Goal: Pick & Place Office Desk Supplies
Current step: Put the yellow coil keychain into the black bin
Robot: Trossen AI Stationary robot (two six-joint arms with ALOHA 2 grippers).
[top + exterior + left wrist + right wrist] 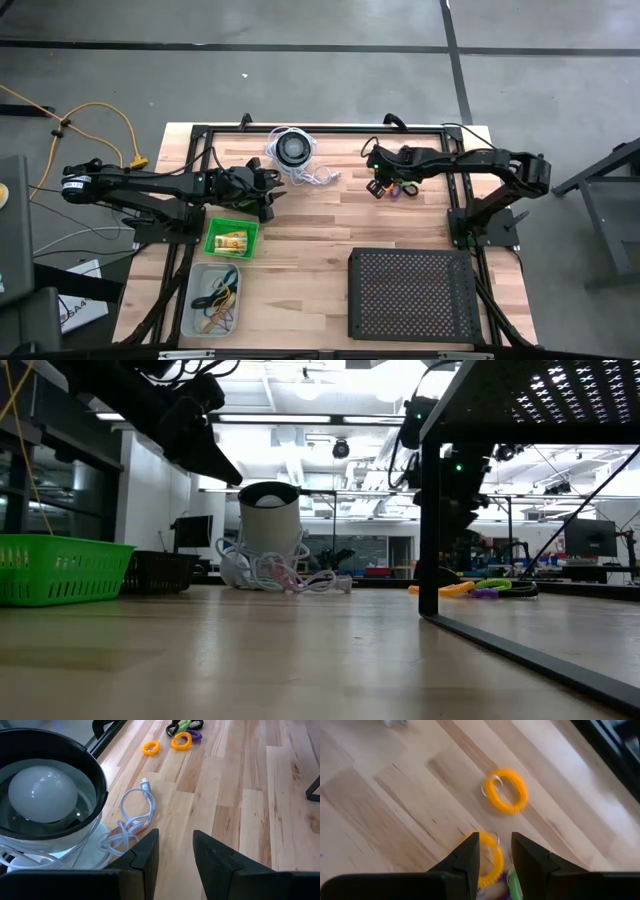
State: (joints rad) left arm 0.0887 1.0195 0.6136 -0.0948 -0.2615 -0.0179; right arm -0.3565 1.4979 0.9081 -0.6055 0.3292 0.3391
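Where the coiled rings lie in a small cluster on the bench (330,225), the right gripper (495,851) hangs directly above them with its two fingers parted by a narrow gap and nothing between them. One orange ring (506,790) lies apart, just beyond the gripper; a second orange ring (490,861) sits partly under the fingers, touching a purple ring (195,735) and a green ring (183,724) in the same cluster. In the high view this cluster (392,188) lies near the far edge of the bench, to the right of the round lamp (292,148).

The white cord (134,817) trails loosely from the lamp base toward the cluster without reaching it. The left gripper (175,851) hovers just beside the lamp, on the near left side, fingers slightly apart and empty.

Nearer than the lamp, a green basket (232,239) holds yellow packets (232,241). Just beyond it toward the near edge, a clear bin (216,299) holds cables. The black perforated tray (413,294) stands at the near right, well apart from the lamp.
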